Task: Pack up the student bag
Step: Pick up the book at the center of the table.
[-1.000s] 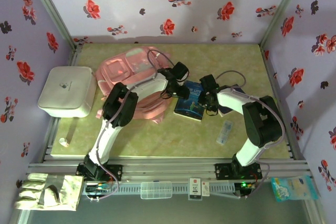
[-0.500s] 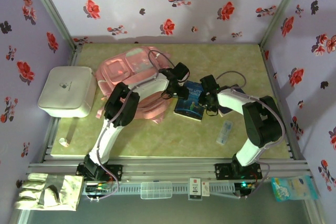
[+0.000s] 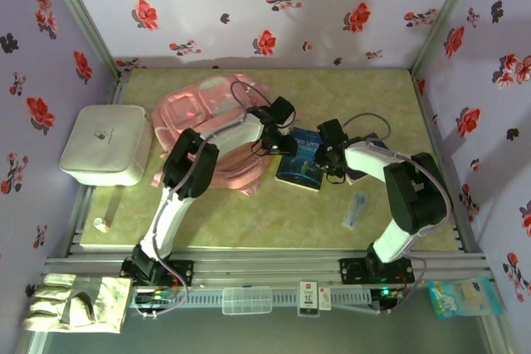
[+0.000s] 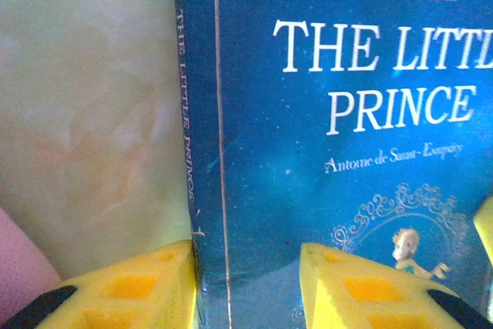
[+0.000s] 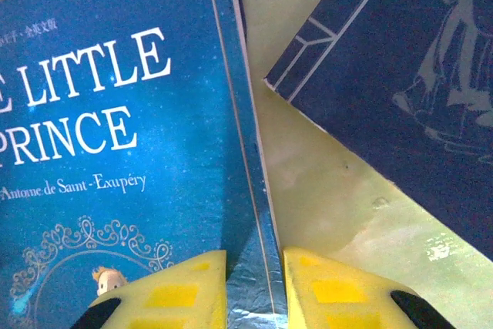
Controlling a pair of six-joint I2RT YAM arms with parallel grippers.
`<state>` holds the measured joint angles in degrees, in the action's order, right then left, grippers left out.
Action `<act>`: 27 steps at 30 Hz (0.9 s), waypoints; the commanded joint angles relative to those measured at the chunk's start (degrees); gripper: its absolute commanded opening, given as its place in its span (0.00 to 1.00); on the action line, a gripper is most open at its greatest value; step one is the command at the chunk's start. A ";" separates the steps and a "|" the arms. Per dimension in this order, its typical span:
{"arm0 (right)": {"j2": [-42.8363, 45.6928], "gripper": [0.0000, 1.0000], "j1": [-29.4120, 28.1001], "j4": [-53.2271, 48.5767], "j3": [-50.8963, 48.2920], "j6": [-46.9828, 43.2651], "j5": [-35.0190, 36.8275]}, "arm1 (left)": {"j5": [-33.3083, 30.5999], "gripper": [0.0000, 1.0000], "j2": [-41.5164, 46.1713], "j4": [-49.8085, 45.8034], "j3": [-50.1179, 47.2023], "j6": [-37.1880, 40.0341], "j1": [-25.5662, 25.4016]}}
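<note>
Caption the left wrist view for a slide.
Left tool straddles the spine of a blue Little Prince book on the table.

From above, the left arm (image 3: 236, 132) hid the bag's (image 3: 187, 109) middle, and both wrists covered the book's (image 3: 300, 163) 9 and 3 o'clock edges. A dark book (image 3: 354, 175) lay mostly under the right arm (image 3: 373, 159). A pale item (image 3: 356, 209) at 4 o'clock and a speck (image 3: 101, 224) at 8 o'clock were too small to name. In the left wrist view the left gripper (image 4: 246, 260) was cut off at 6 o'clock, the book's title at 3 o'clock, and the bag was a pink blur at 7 o'clock. In the right wrist view the right gripper (image 5: 254, 263) was cut off at 6 o'clock, the dark book at 12 and 3 o'clock; whether the jaws pinched the book's edge could not be told.
</note>
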<state>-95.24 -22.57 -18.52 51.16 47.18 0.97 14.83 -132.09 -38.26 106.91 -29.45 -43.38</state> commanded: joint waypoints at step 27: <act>-0.67 0.26 0.50 4.93 -2.11 2.95 -2.99 | 12.80 0.14 11.54 9.74 -8.72 -9.35 1.65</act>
<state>-95.42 -21.67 -13.06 50.52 49.98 -1.28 27.03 -123.07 -31.66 99.20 -37.87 -42.41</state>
